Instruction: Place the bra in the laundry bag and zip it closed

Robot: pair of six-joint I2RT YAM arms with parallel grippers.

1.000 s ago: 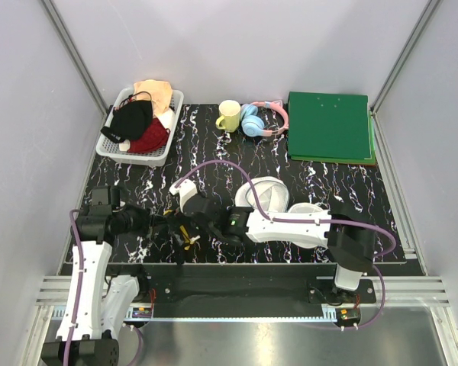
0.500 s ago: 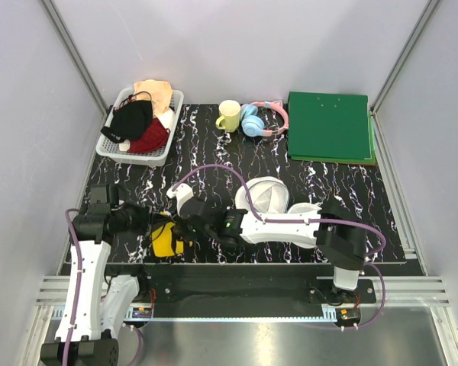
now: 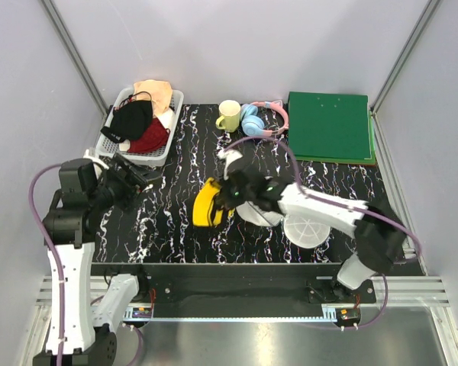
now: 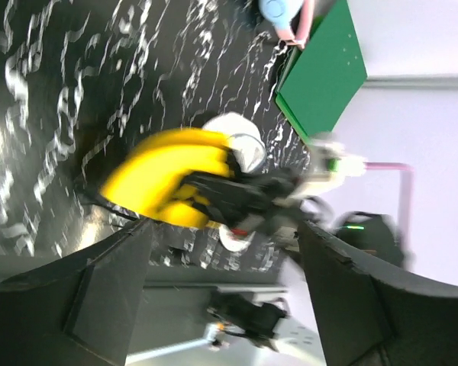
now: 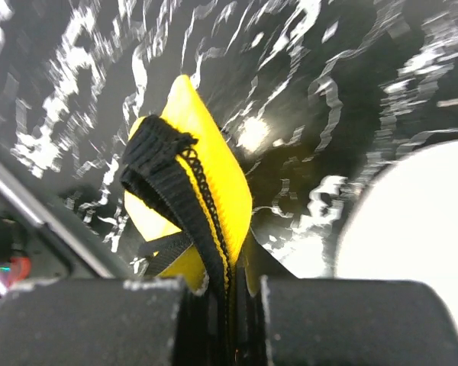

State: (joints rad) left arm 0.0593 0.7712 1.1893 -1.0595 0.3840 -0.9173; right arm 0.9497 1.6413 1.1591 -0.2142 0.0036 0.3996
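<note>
Black marbled table (image 3: 175,156), two arms at the near edge. Away from both sets of jaws, along the far side: a green board (image 3: 328,126), a white slatted basket (image 3: 156,158) of clothes, blue and pink headphones (image 3: 253,122) and a yellow mug (image 3: 228,116); none bear on the step. The laundry bag (image 3: 305,231) lies on the table behind the right jaws, back along that arm and partly under its forearm; two white round faces show side by side, so it lies open. The bra (image 3: 204,206) is off the table, folded cup to cup and hanging from the right gripper (image 3: 223,197); the jaws are pinched tight on its black-trimmed edge, and the yellow cups run out beyond the fingertips. The left gripper (image 3: 140,174) is raised clear with its jaws spread wide and nothing between them; the bra sits straight ahead of them, well apart. Step in hand, as I judge it: carrying the bra to the bag; nothing is in the bag and the zip is not yet worked. The next move likely calls for swinging the right jaws back over the bag and lowering the cups into a dome half, with the left jaws free to steady the rim. No brand, label or writing can be read in any view.
</note>
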